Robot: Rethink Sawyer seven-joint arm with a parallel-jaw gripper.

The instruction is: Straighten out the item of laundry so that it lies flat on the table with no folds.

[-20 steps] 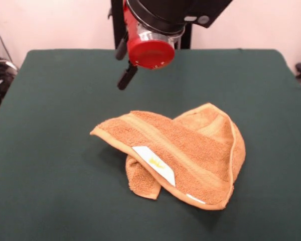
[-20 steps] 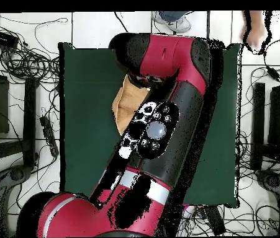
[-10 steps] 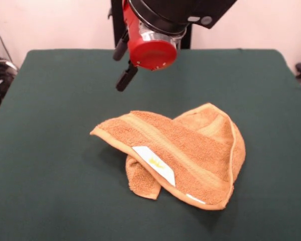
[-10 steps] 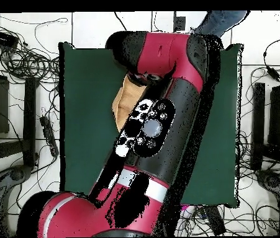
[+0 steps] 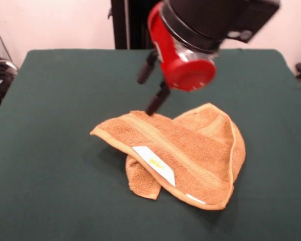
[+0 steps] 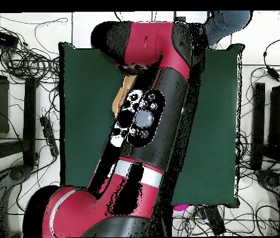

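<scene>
Towel (image 5: 183, 153) lies crumpled mid-table (image 5: 50, 150), one corner folded under, label up. Gripper (image 5: 151, 88) hovers over its far edge, fingers apart, empty. Step: approach. Next move likely calls for pinching an edge.

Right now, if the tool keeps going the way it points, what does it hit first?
Most likely the towel: the tool points down at its far edge, open. How high it hangs above it is unclear.
</scene>
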